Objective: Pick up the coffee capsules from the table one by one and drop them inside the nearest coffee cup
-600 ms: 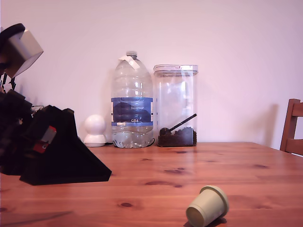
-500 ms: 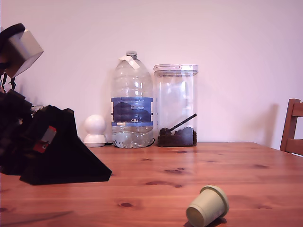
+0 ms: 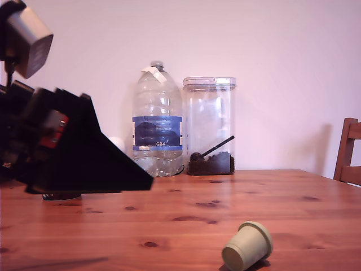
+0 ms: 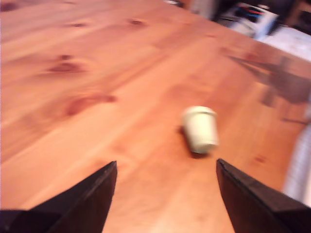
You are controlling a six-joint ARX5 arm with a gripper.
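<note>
capsule [image 3: 247, 246] lies on its side on the table [image 3: 225, 203], not yet grasped; gripper [image 4: 165, 167] is wide open, empty, well apart from it. no cup visible.

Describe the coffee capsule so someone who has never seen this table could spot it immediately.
Start with the reddish-brown wooden table and the two tall clear containers at its back, a water bottle and a canister. Come forward toward the near edge, right of centre in the exterior view. The coffee capsule lies there on its side: small, pale sage-green, tapered, with a flanged rim, and alone on the bare wood.
</note>
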